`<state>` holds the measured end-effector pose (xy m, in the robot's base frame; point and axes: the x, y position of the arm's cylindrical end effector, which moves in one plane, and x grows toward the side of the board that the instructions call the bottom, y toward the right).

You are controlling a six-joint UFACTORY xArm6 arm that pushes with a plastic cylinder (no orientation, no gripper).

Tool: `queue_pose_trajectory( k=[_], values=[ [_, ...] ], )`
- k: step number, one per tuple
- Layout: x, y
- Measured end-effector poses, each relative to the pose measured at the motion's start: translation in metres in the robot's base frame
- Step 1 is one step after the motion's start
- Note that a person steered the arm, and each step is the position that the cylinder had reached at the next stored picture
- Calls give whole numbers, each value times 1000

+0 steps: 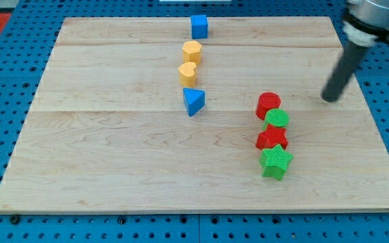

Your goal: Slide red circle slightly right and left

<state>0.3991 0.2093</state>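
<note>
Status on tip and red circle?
My tip right of red circle, apart, nothing between. Green circle touching its lower edge. Left side open.

- Lined up down the worktop (113,169), top middle: blue cube (199,27), yellow hexagon (192,51), yellow heart (188,73), blue triangle (194,101).
- Chained at the view's right, touching: red circle (269,104), green circle (276,119), red star (272,138), green star (275,162).
- My tip (329,100) is moving, right of the red circle, apart.
</note>
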Motion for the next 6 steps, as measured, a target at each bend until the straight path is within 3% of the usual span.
queue_pose_trajectory(
  k=[1, 3, 4, 5, 6],
  values=[
    [-32, -17],
    [-45, -25],
    [-47, -97],
    [-11, -138],
    [-2, -145]
  ],
)
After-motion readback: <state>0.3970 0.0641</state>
